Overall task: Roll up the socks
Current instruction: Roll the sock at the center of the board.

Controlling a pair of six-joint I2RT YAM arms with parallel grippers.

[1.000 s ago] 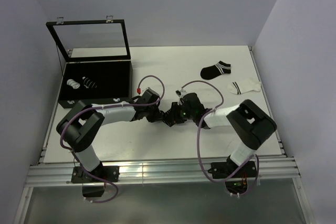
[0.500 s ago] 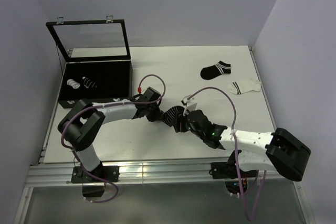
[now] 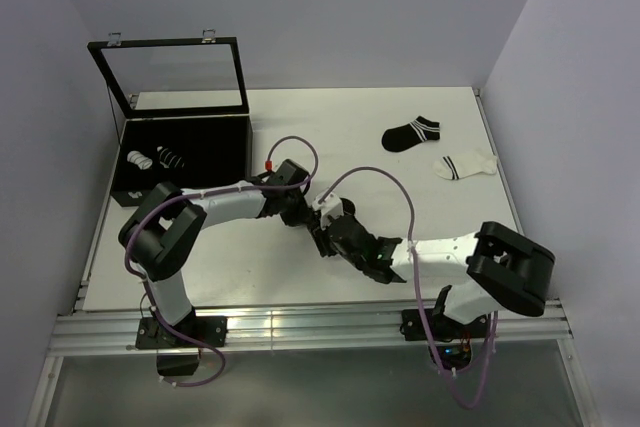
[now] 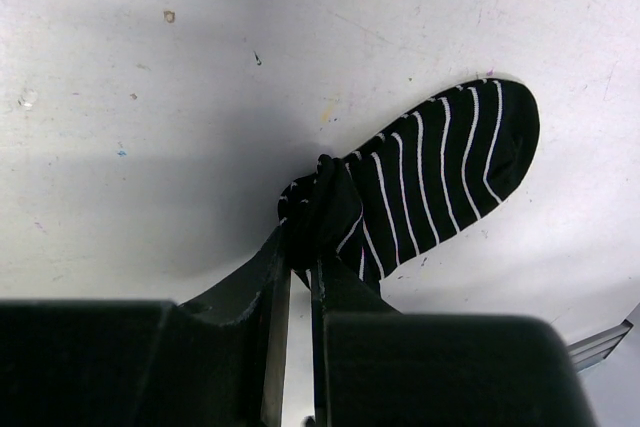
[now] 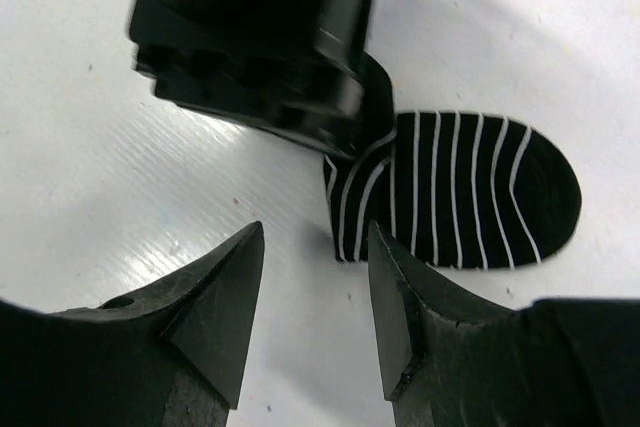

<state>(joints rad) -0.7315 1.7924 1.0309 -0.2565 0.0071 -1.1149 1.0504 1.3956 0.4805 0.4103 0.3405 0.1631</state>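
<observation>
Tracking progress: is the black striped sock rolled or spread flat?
Mostly spread: the black striped sock lies flat, only one end bunched in the left gripper.

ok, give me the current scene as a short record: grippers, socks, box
left gripper: shut on the thin-striped black sock, pinching its bunched end; the toe lies flat on the table
right gripper: open, empty, just beside that sock
loose socks: black sock and white sock, both flat, far right of the table
box: far left, lid up; pale bundle and dark bundle inside
progress: held sock not yet rolled
</observation>
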